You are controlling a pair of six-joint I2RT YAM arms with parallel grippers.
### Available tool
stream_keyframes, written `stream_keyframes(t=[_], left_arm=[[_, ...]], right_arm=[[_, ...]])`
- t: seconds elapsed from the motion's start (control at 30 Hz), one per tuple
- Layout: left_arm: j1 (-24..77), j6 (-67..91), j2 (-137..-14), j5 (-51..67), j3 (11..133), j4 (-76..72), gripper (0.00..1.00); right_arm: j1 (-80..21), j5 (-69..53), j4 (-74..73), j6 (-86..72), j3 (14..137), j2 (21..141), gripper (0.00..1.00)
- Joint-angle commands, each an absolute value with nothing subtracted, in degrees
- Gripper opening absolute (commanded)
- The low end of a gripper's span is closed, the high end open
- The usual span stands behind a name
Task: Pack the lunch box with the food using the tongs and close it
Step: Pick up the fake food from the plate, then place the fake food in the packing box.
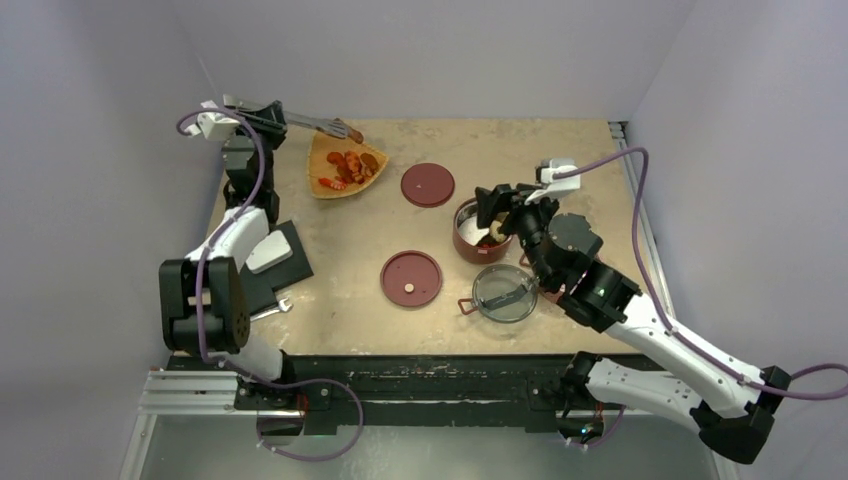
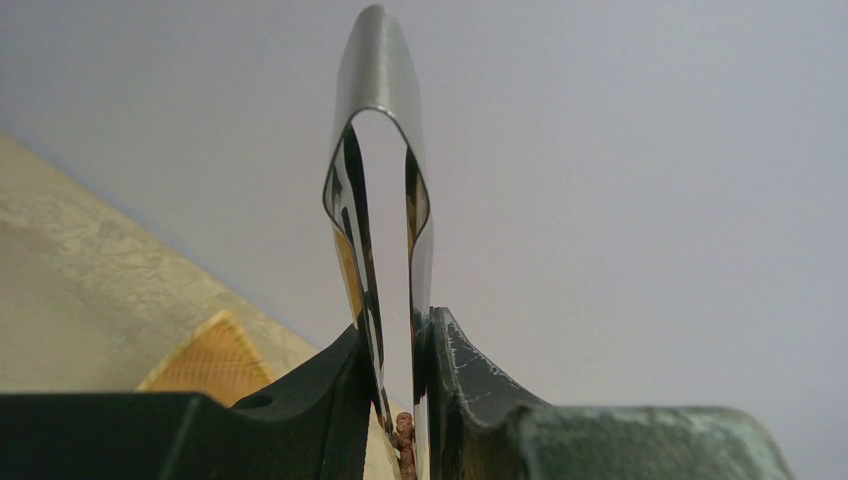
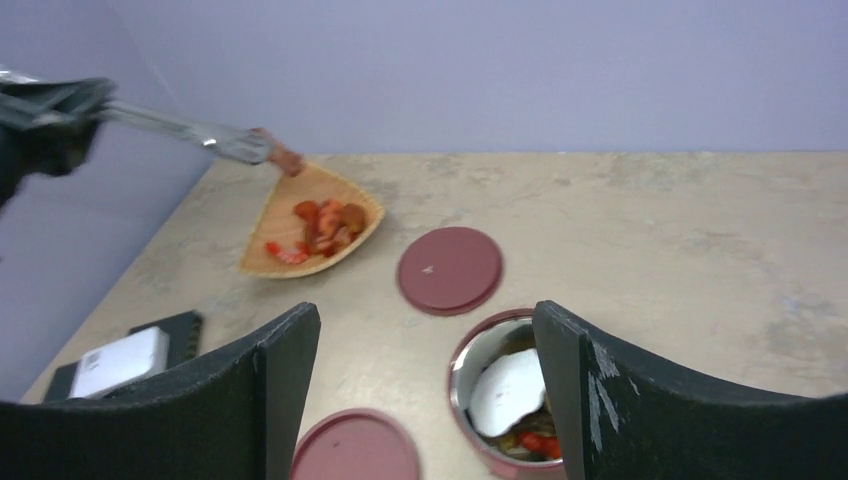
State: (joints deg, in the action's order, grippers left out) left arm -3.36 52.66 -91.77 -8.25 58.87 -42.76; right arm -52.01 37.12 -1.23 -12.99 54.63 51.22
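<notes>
The counter [image 1: 570,160] is a mottled tan slab, scuffed and blotchy, boxed in by plain pale lavender walls [image 1: 420,50] at the back and on both sides. A metal rail [image 1: 200,392] runs along its near edge.

The open dark-red bowl [image 1: 464,246] of the lunch box stands right of the counter's middle. In its steel lining lie a white slice [image 3: 508,392] and some red and brown bits. The right hand [image 3: 424,325] hangs high above this bowl with its fingers spread wide, holding nothing.

Just beyond the bowl and a little to its left, one flat dark-red lid [image 1: 428,185] lies on the counter. A second dark-red lid [image 1: 411,278] lies to the bowl's near left. A smoky clear round lid [image 1: 504,292] sits just on the near side of the bowl, beside the right arm.

Well to the far left of the bowl is the orange fan-shaped tray [image 1: 319,165], with red and brown food [image 1: 352,168] heaped on it. Farther left again, near the counter's back corner, the left hand [image 1: 272,117] is clamped narrow on the tongs [image 1: 318,124]. The tongs reach toward the bowl's side, and their tips pinch a reddish-brown piece [image 1: 355,135] above the tray's far edge.

A black pad [image 1: 290,262] lies at the counter's left edge.
</notes>
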Motion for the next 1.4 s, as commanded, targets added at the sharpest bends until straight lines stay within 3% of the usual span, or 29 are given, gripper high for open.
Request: stream_keyframes(t=[0.0,0.33,0.67,1.03,1.37], left_arm=[[-2.4,52.88,-83.39,-2.39,56.15,-40.63,0.0],[13.54,51.65,-72.72,-0.4,54.45,-33.85,0.0],[29.05,51.77,-78.12,-0.78,53.65,-37.84,0.0],[33.86,51.76,-91.84,2.58,56.59,-41.8,0.0],[34.17,50.26,-95.36,0.88,57.88,-43.07,0.0]], right_arm=[[-43.52,32.15,-1.51,-12.81,54.95,49.97,0.82],[-31.05,25.58,-3.27,-14.18,51.75,49.33,0.81],[-29.26,23.55,-3.03,-14.96,49.51,46.5,0.82],[-29.26,23.76,-3.17,-14.41,48.96,44.83,0.82],[-29.25,23.32,-2.89,-13.98,48.95,44.72,0.82]])
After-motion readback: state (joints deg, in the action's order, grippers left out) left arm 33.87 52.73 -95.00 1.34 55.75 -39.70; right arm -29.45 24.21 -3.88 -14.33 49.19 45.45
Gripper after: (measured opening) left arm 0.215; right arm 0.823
